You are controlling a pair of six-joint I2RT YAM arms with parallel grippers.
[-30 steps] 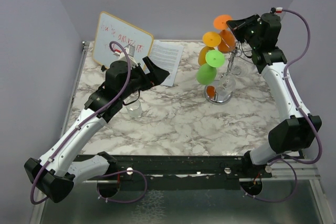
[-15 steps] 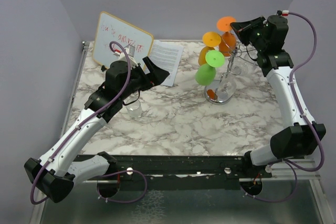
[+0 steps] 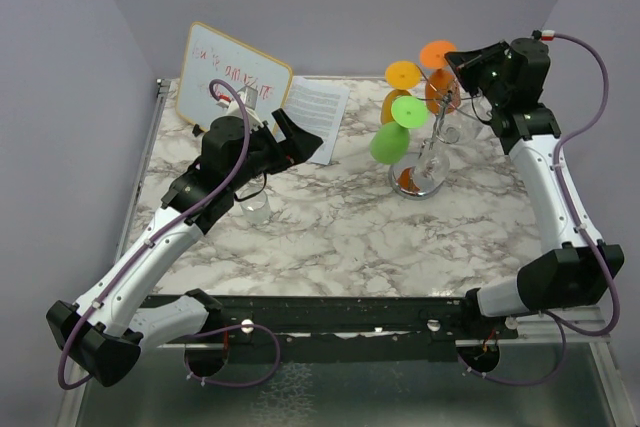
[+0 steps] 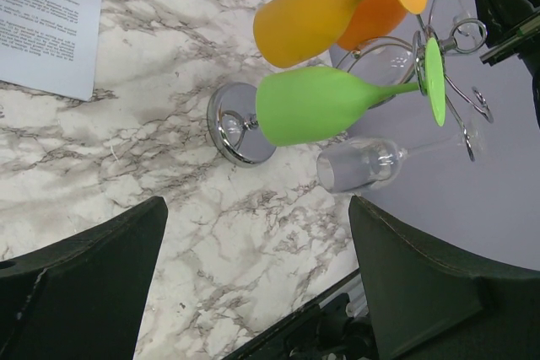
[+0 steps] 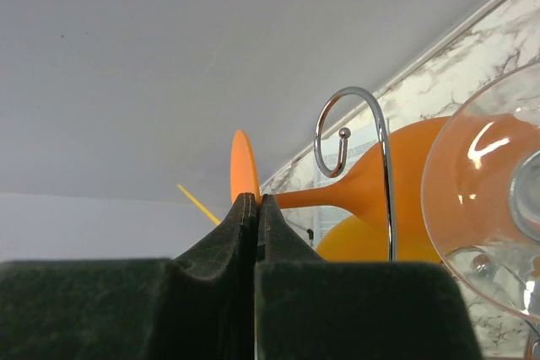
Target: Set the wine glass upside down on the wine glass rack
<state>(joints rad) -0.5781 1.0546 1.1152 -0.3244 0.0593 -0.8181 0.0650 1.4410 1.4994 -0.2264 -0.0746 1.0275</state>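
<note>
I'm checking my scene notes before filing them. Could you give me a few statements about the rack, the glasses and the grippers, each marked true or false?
1. The left gripper is open and holds nothing. True.
2. The right gripper has its jaws spread wide. False: they are shut together.
3. A green glass hangs on the wine glass rack. True.
4. The printed sheet lies under the rack's base. False: it lies flat on the table, apart from the rack.
5. No clear glass hangs on the rack. False: a clear glass hangs there beside the green one.
</note>
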